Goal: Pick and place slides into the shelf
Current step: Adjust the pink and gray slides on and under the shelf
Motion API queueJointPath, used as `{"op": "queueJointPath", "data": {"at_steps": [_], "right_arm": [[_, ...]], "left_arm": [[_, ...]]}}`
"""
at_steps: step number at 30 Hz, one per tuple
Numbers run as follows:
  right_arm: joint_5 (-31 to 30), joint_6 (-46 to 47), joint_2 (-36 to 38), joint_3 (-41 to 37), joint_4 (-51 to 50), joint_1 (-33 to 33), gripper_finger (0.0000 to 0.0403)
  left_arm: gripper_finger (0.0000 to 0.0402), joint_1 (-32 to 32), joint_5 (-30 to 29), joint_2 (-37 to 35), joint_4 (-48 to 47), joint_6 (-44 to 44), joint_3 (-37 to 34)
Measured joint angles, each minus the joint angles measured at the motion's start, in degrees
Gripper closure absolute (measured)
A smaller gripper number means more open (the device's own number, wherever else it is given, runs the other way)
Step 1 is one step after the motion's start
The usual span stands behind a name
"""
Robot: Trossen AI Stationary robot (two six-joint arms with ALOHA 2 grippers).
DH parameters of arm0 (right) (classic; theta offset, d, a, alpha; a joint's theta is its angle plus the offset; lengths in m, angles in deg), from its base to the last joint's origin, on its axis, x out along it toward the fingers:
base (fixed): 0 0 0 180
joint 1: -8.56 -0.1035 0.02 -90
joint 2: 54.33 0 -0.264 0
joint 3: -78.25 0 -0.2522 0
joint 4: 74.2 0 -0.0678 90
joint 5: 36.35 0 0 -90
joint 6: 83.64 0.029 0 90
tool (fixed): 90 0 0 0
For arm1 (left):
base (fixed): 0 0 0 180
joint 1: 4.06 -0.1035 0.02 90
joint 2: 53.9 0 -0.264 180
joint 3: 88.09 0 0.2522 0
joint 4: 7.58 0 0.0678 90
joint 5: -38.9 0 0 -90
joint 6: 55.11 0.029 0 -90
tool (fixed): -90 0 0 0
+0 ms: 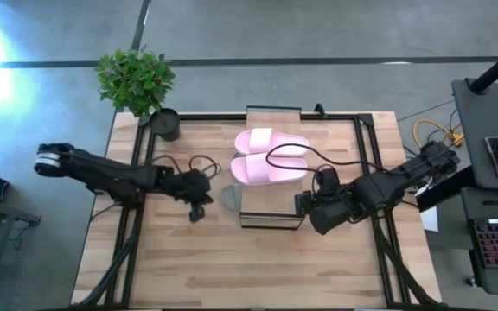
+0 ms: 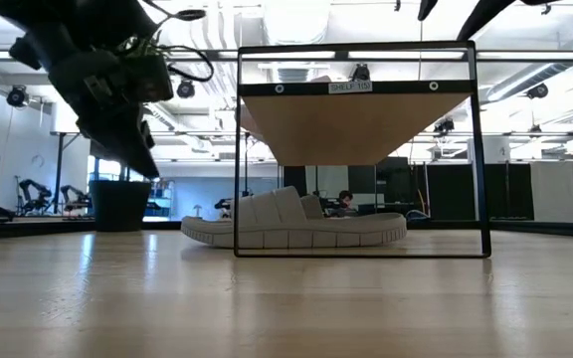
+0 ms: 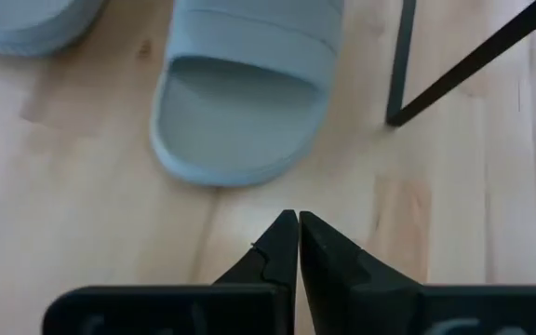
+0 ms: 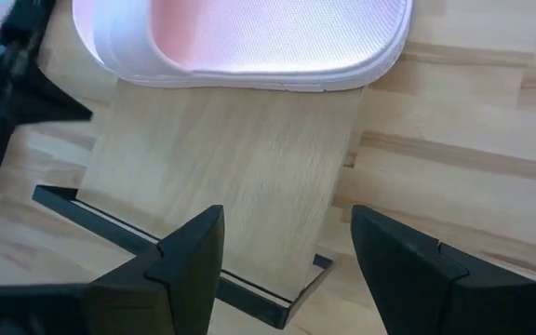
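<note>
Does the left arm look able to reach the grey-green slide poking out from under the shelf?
Probably yes. The left tool, shut, points at the grey-green slide with only bare tabletop between them. The shelf leg stands off to one side, so the way looks clear.

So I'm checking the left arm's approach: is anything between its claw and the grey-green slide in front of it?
Nothing visible. The left claw is shut, pointing at the grey-green slide, with only bare tabletop between them. The shelf's dark frame leg stands off to one side of that line.
</note>
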Motion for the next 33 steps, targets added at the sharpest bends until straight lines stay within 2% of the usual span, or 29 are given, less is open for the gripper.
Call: {"op": "queueJointPath", "data": {"at_steps": [4, 14, 18, 25, 33], "right_arm": [[0.0, -0.23, 0.24, 0.0, 0.03, 0.0, 0.0177], [1.75, 0.07, 0.24, 0.37, 0.14, -0.55, 0.0177], [1.69, 0.15, 0.22, 0.38, 0.33, -0.52, 0.0177], [1.51, 0.69, 0.17, 0.37, 1.23, -0.52, 0.0177], [1.03, 1.78, 0.15, 0.26, 1.18, -0.52, 0.0177]], "left_arm": [[0.0401, 2.16, -1.63, 5.57, 4.83, -1.78, 0.06], [0.0402, 1.93, -2.89, 19.8, 17.64, -3.23, 0.63], [0.0402, 1.65, -4.41, 24.28, 19.05, -3.09, 2.17], [0.0402, 0.63, -11.58, 28.05, 19.32, 0.02, 5.77], [0.0402, -2.21, -11.77, 28.31, 23.23, 1.88, 7.18]]}}
